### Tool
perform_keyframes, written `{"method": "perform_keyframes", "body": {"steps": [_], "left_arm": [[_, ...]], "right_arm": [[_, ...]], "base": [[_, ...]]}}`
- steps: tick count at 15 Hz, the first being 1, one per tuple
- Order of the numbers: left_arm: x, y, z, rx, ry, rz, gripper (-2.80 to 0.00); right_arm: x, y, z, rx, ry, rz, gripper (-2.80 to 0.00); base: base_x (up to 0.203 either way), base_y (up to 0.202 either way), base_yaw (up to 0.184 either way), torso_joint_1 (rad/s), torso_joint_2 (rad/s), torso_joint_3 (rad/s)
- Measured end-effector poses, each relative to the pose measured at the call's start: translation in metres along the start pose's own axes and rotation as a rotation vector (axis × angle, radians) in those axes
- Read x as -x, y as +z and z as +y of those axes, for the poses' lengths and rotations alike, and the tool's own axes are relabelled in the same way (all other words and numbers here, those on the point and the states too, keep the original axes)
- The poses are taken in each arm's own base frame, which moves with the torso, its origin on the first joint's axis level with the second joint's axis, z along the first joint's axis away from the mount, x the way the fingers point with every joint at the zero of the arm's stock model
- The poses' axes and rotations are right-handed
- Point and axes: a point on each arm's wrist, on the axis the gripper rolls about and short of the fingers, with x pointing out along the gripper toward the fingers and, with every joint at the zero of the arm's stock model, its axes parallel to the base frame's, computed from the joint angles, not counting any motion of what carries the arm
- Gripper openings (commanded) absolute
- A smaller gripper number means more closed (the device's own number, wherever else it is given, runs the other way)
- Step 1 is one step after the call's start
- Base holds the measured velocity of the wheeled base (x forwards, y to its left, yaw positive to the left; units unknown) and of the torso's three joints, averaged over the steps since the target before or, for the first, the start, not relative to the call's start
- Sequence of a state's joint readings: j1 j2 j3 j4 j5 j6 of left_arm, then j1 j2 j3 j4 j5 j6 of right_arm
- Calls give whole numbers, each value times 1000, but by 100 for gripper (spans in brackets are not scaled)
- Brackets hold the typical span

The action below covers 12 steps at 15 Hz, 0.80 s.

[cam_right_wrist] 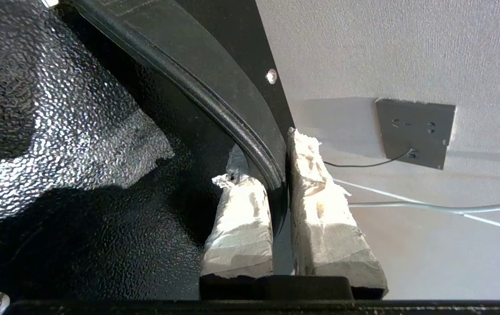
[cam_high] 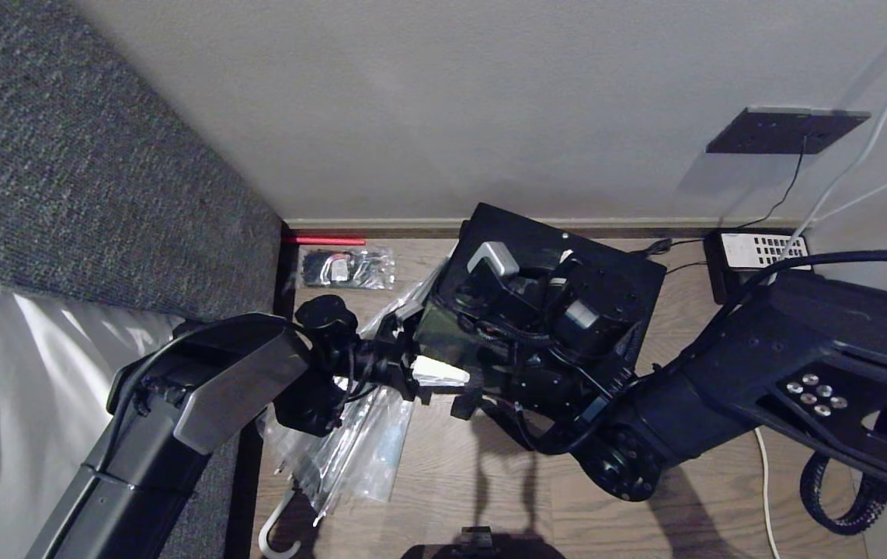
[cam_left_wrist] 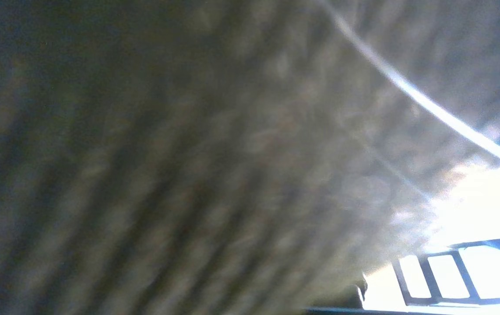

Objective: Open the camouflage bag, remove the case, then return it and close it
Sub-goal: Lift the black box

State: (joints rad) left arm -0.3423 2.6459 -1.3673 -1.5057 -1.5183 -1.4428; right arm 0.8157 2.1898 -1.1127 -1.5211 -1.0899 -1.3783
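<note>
Wood floor (cam_high: pixel 451 466): right gripper (cam_right_wrist: pixel 281 192) (clamped) on camouflage bag (cam_right_wrist: pixel 215 78) handle.

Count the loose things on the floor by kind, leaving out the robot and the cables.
camouflage bag: 1
plastic-wrapped umbrella: 1
small clear packet: 1
white-topped box by the wall: 1
red stick by the wall: 1
Total: 5
</note>
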Motion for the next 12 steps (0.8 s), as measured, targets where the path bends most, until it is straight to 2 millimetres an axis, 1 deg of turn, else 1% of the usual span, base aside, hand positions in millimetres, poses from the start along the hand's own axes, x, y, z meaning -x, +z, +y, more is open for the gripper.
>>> {"method": "perform_keyframes", "body": {"steps": [6,9,12], "left_arm": [[1,-13,11,98,5,-6,-280],[1,-9,7,195,4,-10,-280],[1,-6,5,202,3,-9,-280]], "right_arm": [[0,1,-8,-9,-7,0,-280],[0,2,-15,-19,-15,0,-280],[0,4,-23,-29,-23,-1,-280]], "base": [[0,0,0,0,0,0],[0,0,0,0,0,0],[0,0,0,0,0,0]]}}
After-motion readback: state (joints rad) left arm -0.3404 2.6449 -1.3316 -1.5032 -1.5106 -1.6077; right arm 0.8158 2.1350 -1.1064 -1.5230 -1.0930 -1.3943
